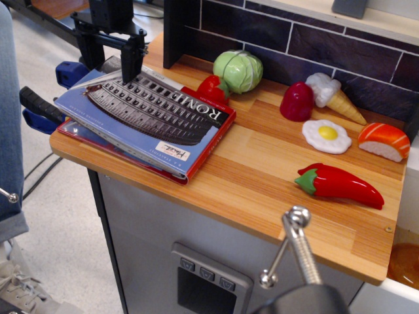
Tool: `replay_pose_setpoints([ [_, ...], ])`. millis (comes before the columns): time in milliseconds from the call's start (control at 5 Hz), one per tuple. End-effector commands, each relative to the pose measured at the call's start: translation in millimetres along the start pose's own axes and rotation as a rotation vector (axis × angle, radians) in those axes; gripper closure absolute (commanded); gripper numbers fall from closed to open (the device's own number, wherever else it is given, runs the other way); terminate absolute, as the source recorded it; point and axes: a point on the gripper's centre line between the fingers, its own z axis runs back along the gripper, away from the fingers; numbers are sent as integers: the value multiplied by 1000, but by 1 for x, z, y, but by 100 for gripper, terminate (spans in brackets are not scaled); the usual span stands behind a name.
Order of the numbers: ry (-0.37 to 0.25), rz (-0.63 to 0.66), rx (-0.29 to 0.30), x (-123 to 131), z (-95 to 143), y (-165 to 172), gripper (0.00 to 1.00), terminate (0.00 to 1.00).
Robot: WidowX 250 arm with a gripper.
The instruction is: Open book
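Observation:
The book (147, 114) lies shut on the left end of the wooden counter (262, 190). It has a blue cover with a grey Colosseum photo, a white "ROME" title, a small white label and red edging. My black gripper (110, 65) hangs over the book's far left corner, jaws open. One fingertip (133, 73) is at the cover near the back edge. The other finger (88, 57) is past the book's left edge. It holds nothing.
Toy foods lie to the right: green cabbage (238, 70), red pepper (213, 87), dark red piece (297, 101), ice cream cone (334, 95), fried egg (327, 135), salmon sushi (383, 141), red chili (339, 185). A dark tiled wall (308, 42) backs the counter. A metal handle (294, 248) stands in front.

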Motion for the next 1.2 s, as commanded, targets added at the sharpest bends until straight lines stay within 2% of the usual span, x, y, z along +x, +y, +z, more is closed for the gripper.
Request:
replay_pose_setpoints([
  [0, -73, -30, -146, 8, 51, -37, 0, 0],
  [200, -83, -9, -225, 7, 74, -59, 0, 0],
  [400, -79, 11, -338, 3, 99, -83, 0, 0],
  [600, -37, 7, -479, -4, 109, -113, 0, 0],
  [800, 3, 13, -536, 20, 123, -136, 0, 0],
  [1000, 12, 20, -558, 26, 125, -164, 0, 0],
])
